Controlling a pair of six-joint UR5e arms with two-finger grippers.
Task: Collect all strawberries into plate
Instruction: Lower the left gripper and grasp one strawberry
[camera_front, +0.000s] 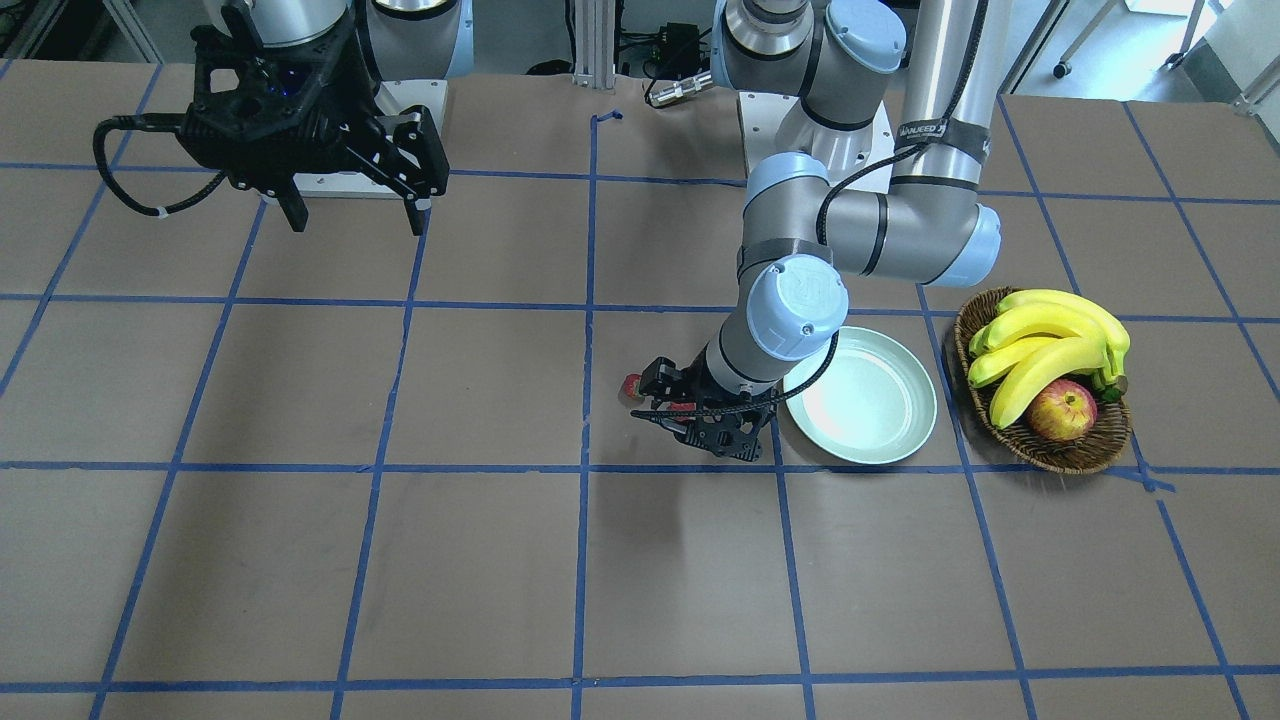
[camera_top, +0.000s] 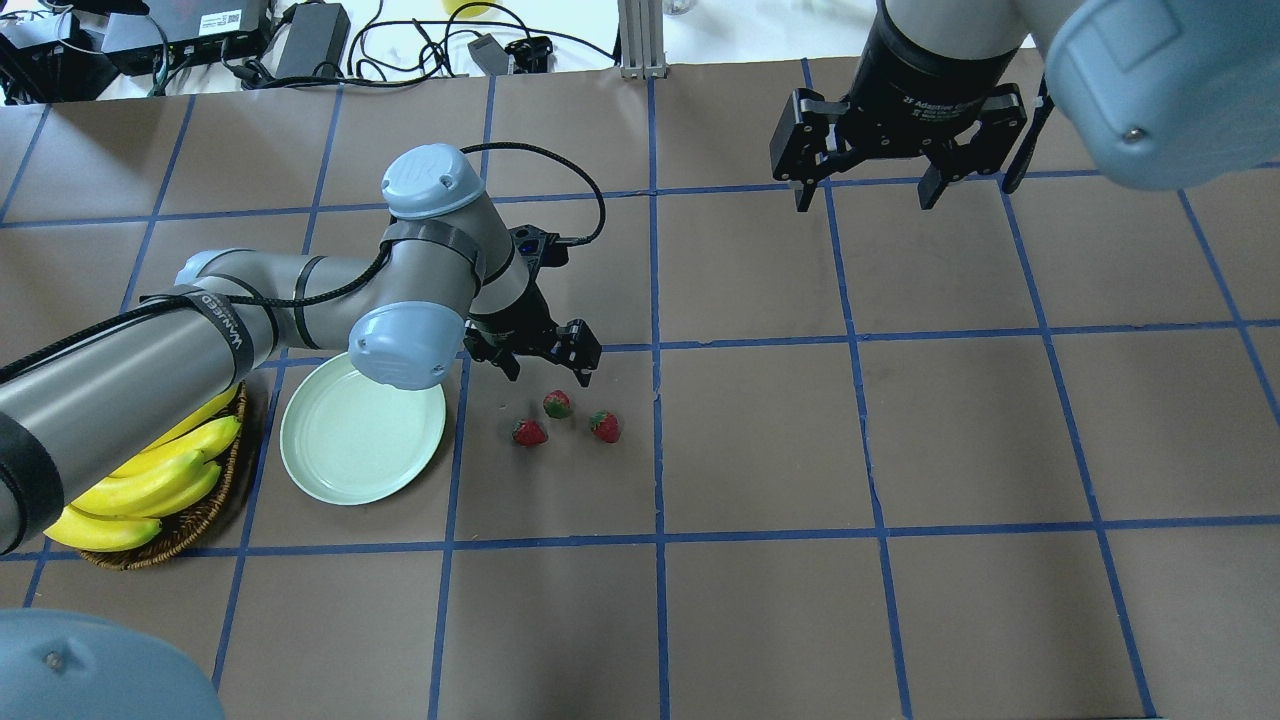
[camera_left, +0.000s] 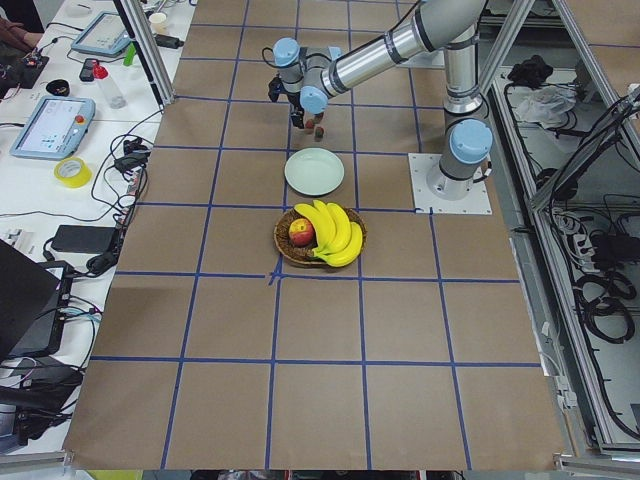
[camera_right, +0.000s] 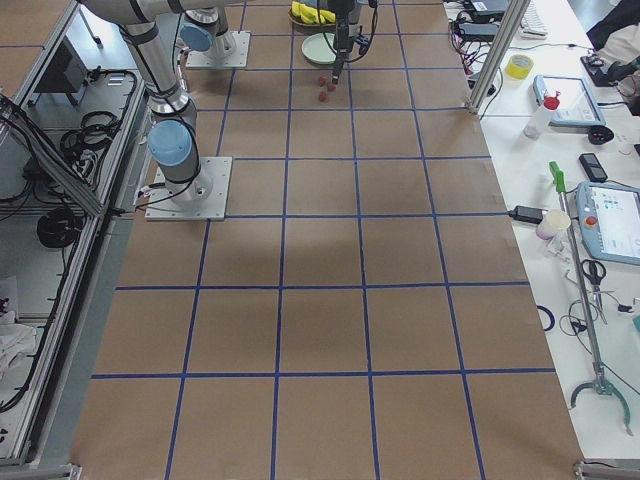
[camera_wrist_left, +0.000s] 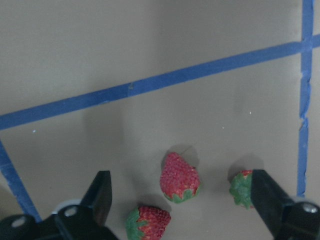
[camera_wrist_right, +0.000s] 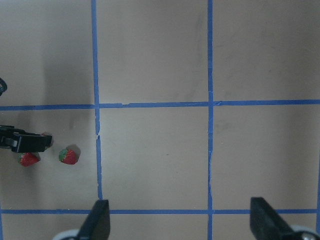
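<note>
In the front view, your left gripper hangs low over the table, just beside the plate on the side away from the basket. It hides most of the strawberries, and only one shows plainly. Your right gripper sits high near the robot-side edge with its jaws apart and empty, probably parked out of the way.

From overhead, all three strawberries lie loose in a tight cluster on the bare table, near the plate but not touching it. The plate holds nothing, so no berry is collected yet. The left jaws are spread wide just beyond the cluster, apparently lining up to drop around one berry.

In the left wrist view, the middle berry lies between the two fingers. A second berry is low down near the left finger, and a third is right against the other finger. Watch that one, since a straight descent could nudge it.

The right wrist view shows its own fingers apart with nothing between them.

The side views show the basket, plate and berries in a row along the table's middle line.
</note>
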